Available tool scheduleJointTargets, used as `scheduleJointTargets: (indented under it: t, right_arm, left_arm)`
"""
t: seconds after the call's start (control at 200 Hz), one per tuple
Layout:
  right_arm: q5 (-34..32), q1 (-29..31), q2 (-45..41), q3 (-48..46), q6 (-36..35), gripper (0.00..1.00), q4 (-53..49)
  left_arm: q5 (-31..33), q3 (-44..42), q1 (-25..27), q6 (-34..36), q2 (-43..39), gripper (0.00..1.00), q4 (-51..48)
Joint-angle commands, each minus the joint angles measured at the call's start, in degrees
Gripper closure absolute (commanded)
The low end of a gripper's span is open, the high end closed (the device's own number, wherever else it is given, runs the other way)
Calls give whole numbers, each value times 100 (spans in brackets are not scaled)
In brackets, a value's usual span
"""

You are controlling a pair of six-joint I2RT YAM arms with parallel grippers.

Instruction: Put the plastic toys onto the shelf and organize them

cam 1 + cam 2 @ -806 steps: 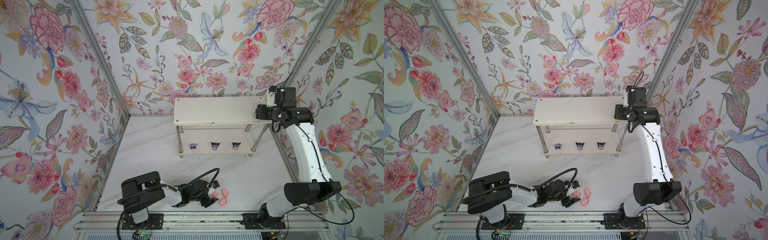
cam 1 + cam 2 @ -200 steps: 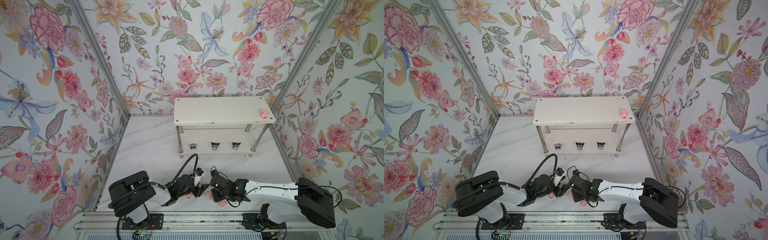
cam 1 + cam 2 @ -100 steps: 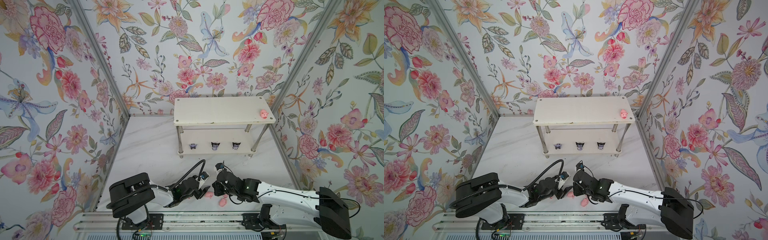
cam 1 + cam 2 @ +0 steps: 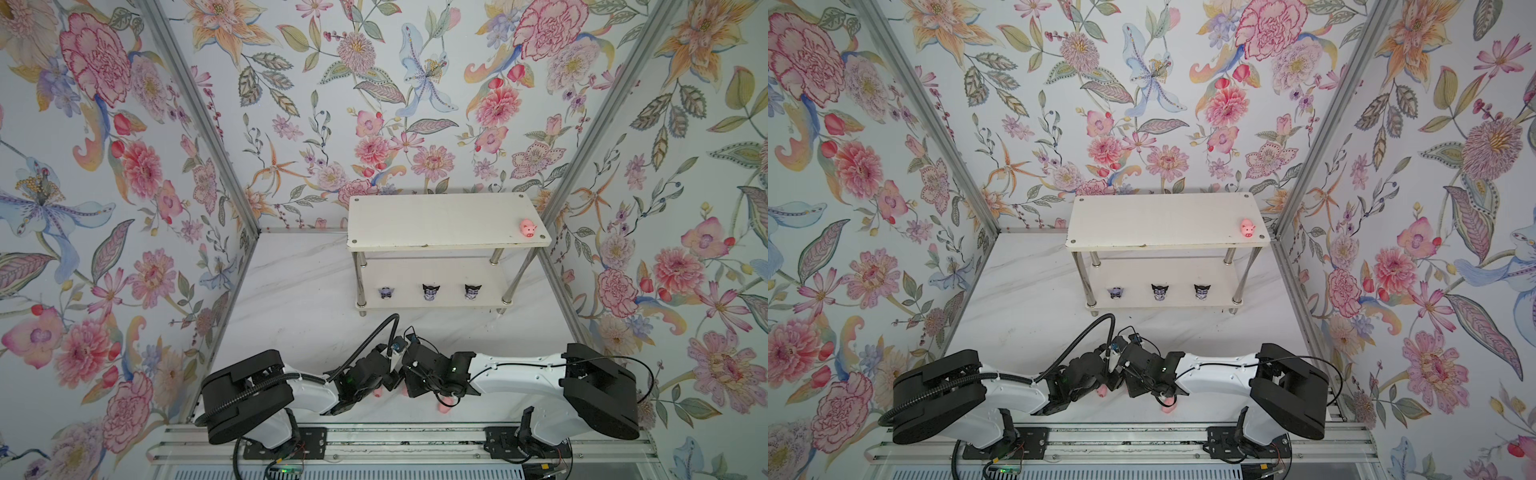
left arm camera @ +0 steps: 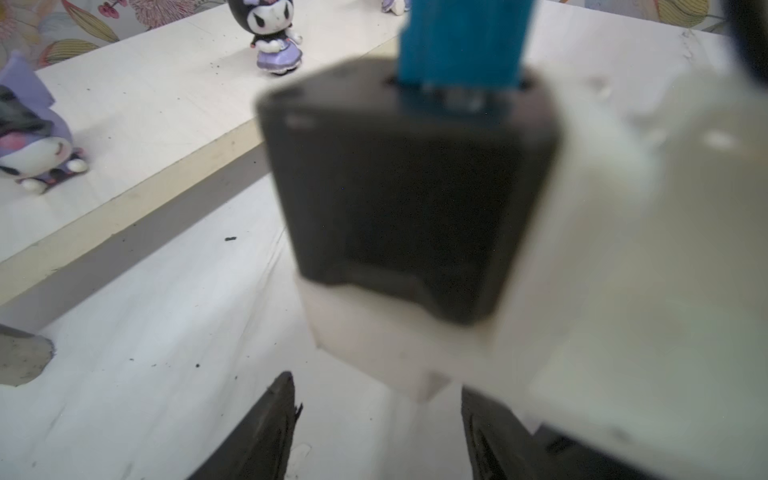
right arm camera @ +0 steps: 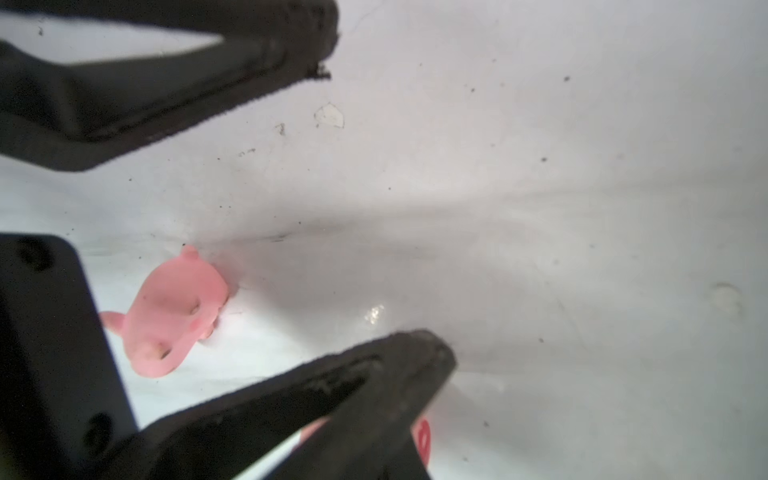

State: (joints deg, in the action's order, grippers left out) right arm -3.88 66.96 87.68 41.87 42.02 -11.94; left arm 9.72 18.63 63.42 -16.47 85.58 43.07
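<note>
Nearest, both hands meet low over the white surface (image 4: 291, 299). The left hand (image 5: 378, 388) stands half open, nothing between its fingers. The right hand (image 4: 406, 382) is wide open, a pink pig lying between its fingers. A second pig (image 4: 444, 406) lies just beside its arm. Farther back, the shelf (image 4: 436, 220) holds a third pig (image 4: 528, 228) on top, right end, and three purple figurines (image 4: 431, 291) below.
</note>
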Motion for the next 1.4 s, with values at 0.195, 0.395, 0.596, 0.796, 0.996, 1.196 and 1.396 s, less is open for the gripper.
scheduleJointTargets:
  t: [0.195, 0.395, 0.596, 0.796, 0.996, 1.196, 1.396]
  right_arm:
    - [165, -717, 289, 134, -282, 100, 131]
    - [136, -1069, 286, -50, -223, 100, 297]
    - [168, -1032, -376, -430, -162, 100, 268]
    - [130, -731, -1223, -963, 22, 98, 21]
    - [67, -271, -1561, -1202, 228, 96, -177]
    - [189, 127, -1067, -1254, 492, 96, 612]
    - [385, 272, 64, -347, 82, 97, 843]
  left_arm:
    - [151, 17, -22, 21, -7, 35, -42]
    - [380, -13, -32, 14, -79, 35, -119]
    - [505, -161, -58, -5, -264, 35, 48]
    - [540, -255, -115, 3, -376, 35, 158]
    - [507, -246, -117, -8, -327, 35, 184]
    - [578, -272, -128, -5, -318, 35, 237]
    - [784, -416, -170, 46, -517, 35, 323]
